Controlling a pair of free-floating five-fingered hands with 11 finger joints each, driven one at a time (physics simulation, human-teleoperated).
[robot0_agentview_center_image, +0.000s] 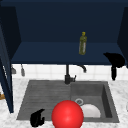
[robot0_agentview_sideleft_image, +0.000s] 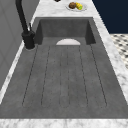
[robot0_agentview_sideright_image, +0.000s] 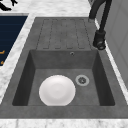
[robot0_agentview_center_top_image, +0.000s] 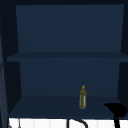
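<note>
No legible text, labels or numbers anywhere

A red ball (robot0_agentview_center_image: 67, 114), white plate (robot0_agentview_sideright_image: 57, 90), olive-yellow bottle (robot0_agentview_center_image: 83, 43), grey sink (robot0_agentview_sideright_image: 62, 37), navy cabinet (robot0_agentview_center_top_image: 67, 30).

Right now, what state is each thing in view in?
Cabinet: open, its shelves showing.
Olive bottle: upright on the lowest shelf.
White plate: lying flat in the basin.
Faucet: no water visible.
Left hand: fingers curled, holding nothing.
Right hand: at the shelf's right end, holding a black hair dryer.
</note>
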